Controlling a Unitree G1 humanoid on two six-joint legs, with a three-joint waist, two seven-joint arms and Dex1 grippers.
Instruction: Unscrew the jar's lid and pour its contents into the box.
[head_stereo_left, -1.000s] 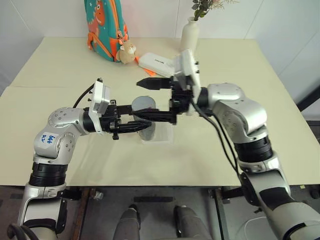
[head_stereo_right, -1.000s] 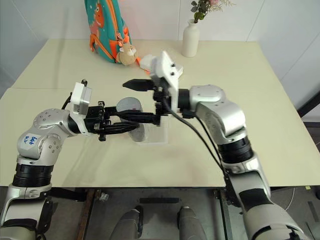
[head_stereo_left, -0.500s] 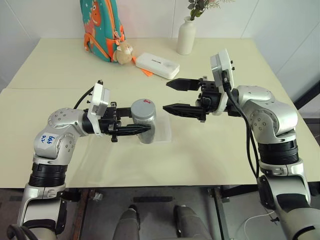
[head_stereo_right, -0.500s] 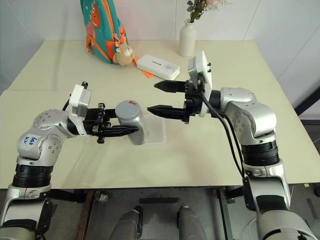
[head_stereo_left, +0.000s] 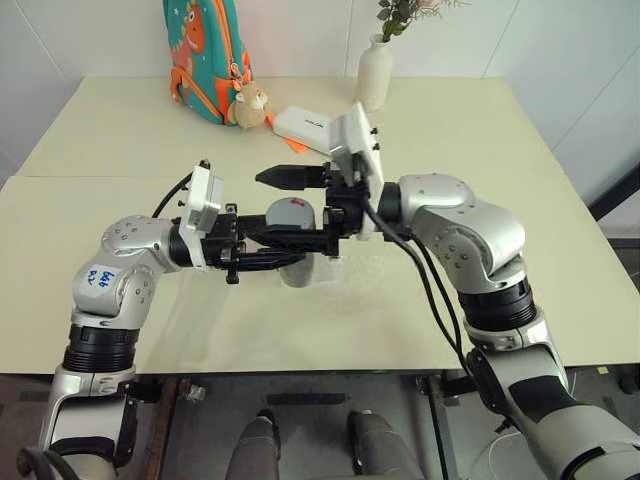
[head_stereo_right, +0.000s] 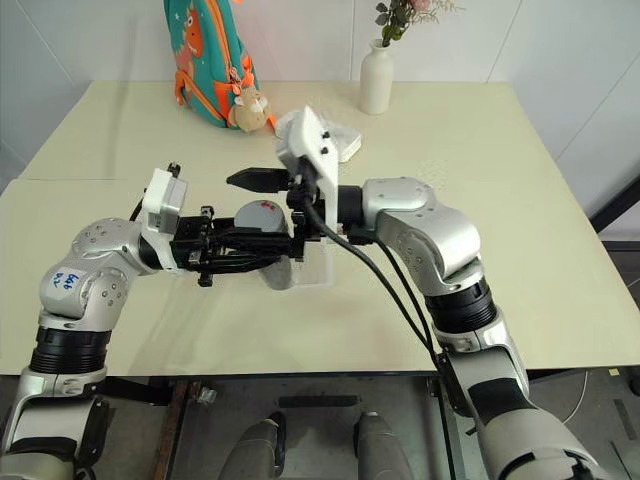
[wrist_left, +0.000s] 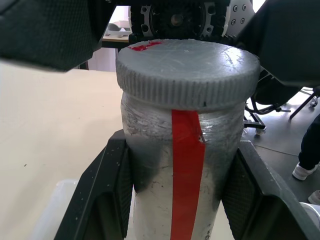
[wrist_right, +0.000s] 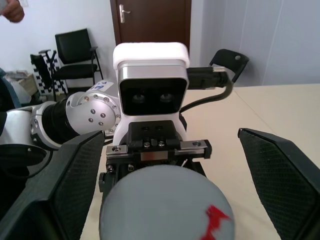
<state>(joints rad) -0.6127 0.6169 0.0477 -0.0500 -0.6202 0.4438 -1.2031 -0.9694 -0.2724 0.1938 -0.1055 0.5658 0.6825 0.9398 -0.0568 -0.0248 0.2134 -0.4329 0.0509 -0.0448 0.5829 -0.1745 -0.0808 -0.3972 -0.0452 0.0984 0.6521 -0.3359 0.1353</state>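
The jar (head_stereo_left: 293, 262) is held upright just above the bench (head_stereo_left: 450, 120) by the left tool (head_stereo_left: 285, 257), whose two fingers are clenched on the jar's body below the cap, as the left wrist view shows. The grip is judged to be placed low on purpose, so that the lid (head_stereo_left: 290, 213) is left free to be turned. The jar is kept over or just beside the box (head_stereo_left: 325, 272), which is likely meant to shorten the later pour; whether jar and box touch cannot be told.

The right tool (head_stereo_left: 265, 208) is spread wide, with one finger beyond the lid and the other on the near side of it. The lid is thus bracketed between the fingers but is not yet gripped, and it is still seated on the jar. In the right wrist view the grey cap with its red mark (wrist_right: 216, 218) is seen between the two open fingers. The contents cannot be made out through the jar's wall.
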